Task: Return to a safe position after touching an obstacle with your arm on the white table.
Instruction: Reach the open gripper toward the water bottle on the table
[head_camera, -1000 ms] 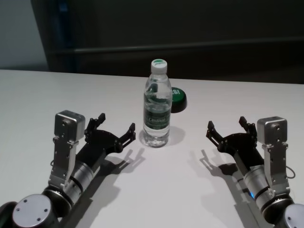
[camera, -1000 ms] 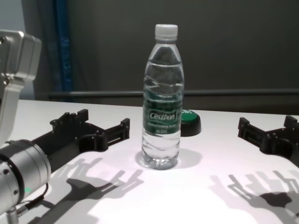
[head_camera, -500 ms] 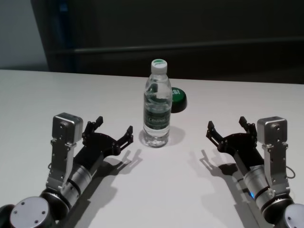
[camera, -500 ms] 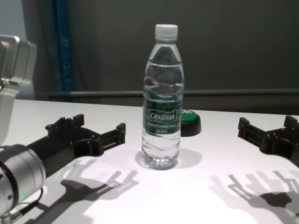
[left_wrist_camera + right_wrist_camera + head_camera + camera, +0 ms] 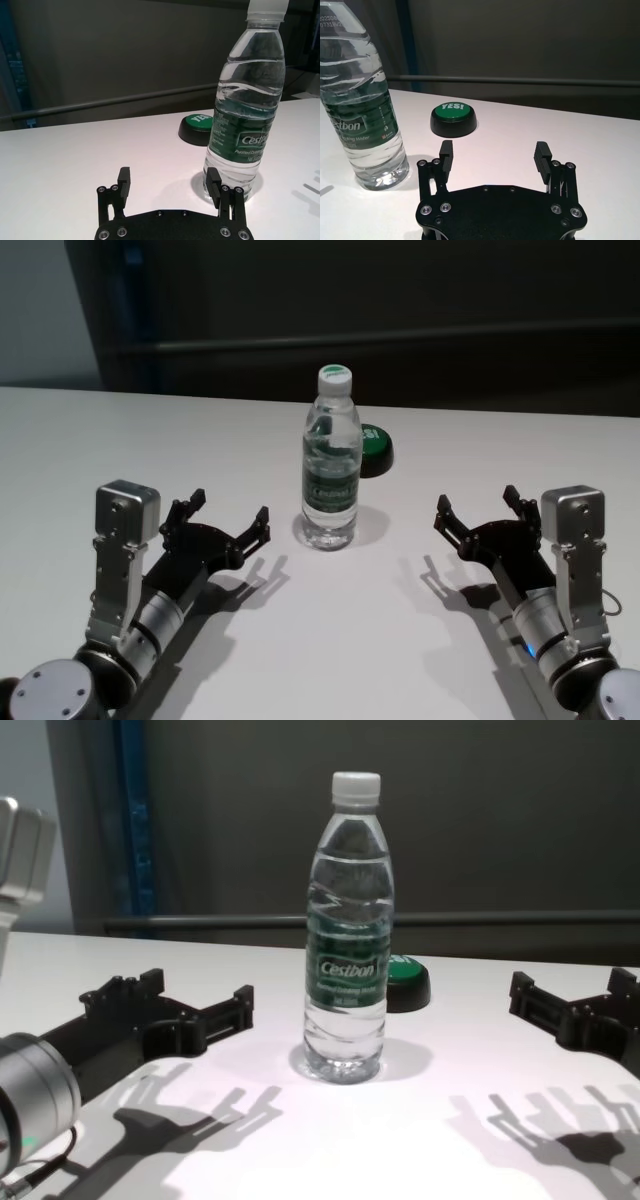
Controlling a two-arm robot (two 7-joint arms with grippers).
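As the left arm draws back across the white table (image 5: 120,430), its left gripper (image 5: 222,519), jaws spread and empty, now sits clear of the water bottle (image 5: 331,462), which stands upright just ahead and to its right. The retreat looks nearly complete. The right gripper (image 5: 480,508) rests parked, jaws apart.

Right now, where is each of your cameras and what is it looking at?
Head: high, looking down at the water bottle, both arms on the white table.
Chest: low, facing the bottle; left gripper open, right gripper open.
Left wrist: own fingers, bottle.
Right wrist: own fingers, green button.
All share the bottle.
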